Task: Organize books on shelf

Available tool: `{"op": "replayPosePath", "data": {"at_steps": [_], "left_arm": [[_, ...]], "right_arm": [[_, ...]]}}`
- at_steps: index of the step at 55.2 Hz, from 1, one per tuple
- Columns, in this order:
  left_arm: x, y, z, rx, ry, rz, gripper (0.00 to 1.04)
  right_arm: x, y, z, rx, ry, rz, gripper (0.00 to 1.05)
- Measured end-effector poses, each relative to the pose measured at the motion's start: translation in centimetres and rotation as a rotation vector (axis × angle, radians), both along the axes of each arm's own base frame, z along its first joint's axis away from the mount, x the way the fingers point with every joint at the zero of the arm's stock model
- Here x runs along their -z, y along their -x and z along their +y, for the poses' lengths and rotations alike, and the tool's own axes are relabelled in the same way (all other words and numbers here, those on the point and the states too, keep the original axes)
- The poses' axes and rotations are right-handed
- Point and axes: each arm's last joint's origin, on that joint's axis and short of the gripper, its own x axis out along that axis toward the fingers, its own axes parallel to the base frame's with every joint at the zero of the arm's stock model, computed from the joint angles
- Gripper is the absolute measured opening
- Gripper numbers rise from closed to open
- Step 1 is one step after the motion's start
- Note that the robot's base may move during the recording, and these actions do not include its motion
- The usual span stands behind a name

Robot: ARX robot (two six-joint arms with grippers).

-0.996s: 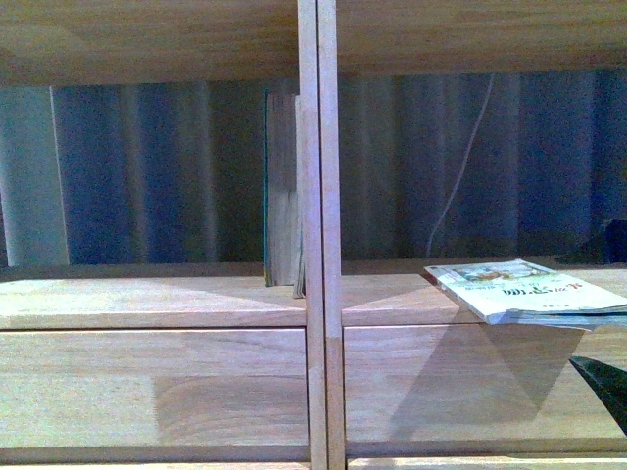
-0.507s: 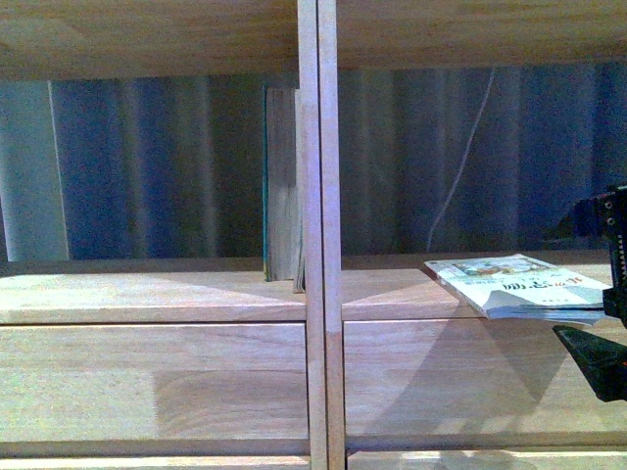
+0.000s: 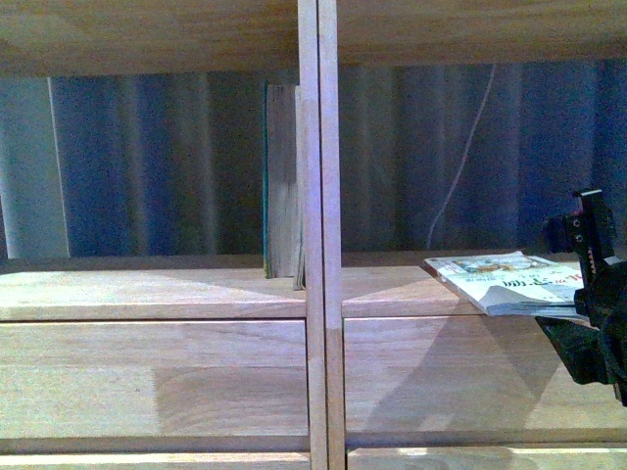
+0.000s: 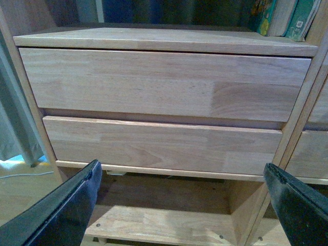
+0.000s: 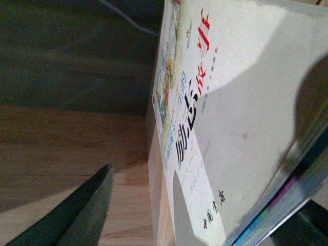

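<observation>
The light wood shelf (image 3: 157,294) fills the front view, with a central divider. The teal book (image 3: 282,181) stands upright against the divider's left side. The pale paperback with red characters (image 3: 505,284) lies flat on the right board, overhanging its front edge. My right gripper (image 3: 591,304) is open at the paperback's near corner, one finger above and one below. In the right wrist view the paperback (image 5: 241,102) lies between the open fingers (image 5: 77,215). My left gripper (image 4: 179,205) is open and empty, facing the shelf's plank panels (image 4: 154,82); upright books (image 4: 287,18) show above them.
A blue-grey curtain (image 3: 147,166) and a hanging white cable (image 3: 460,166) show through the open back. A lower open compartment (image 4: 164,220) lies under the plank panels. Floor and a curtain (image 4: 15,128) are beside the shelf's left post.
My right gripper has come in from the right edge and moved left up to the paperback's overhanging corner. The books have not moved.
</observation>
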Motion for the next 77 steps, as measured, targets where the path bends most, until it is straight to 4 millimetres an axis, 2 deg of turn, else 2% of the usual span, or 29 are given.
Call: {"op": "replayPosePath", "data": {"at_steps": [9, 23, 40, 45, 51, 55, 61, 66, 77], "left_arm": [[0.0, 0.0, 0.0, 0.000, 0.000, 0.000, 0.97], [0.0, 0.0, 0.0, 0.000, 0.000, 0.000, 0.97], [0.0, 0.0, 0.0, 0.000, 0.000, 0.000, 0.97], [0.0, 0.0, 0.0, 0.000, 0.000, 0.000, 0.97], [0.0, 0.0, 0.0, 0.000, 0.000, 0.000, 0.97], [-0.8, -0.5, 0.2, 0.188, 0.051, -0.056, 0.97], [-1.7, -2.0, 1.4, 0.344, 0.108, -0.075, 0.97], [-3.0, -3.8, 2.1, 0.395, 0.152, -0.083, 0.97], [-6.3, -8.9, 2.7, 0.507, 0.311, -0.044, 0.97]], "right_arm": [[-0.2, -0.1, 0.1, 0.002, 0.040, -0.005, 0.46], [0.1, -0.3, 0.1, 0.014, 0.080, 0.026, 0.09], [-0.1, 0.1, 0.0, -0.008, 0.079, -0.029, 0.07], [-0.1, 1.1, -0.4, -0.030, 0.070, -0.050, 0.07], [-1.4, 3.3, -1.6, -0.044, 0.063, -0.121, 0.07], [-2.9, 4.7, -2.5, -0.045, 0.063, -0.189, 0.07], [-5.0, 6.6, -3.1, -0.066, 0.067, -0.281, 0.07], [-6.5, 7.9, -3.4, -0.095, 0.074, -0.351, 0.07], [-8.9, 9.4, -2.4, -0.216, 0.096, -0.462, 0.07]]}}
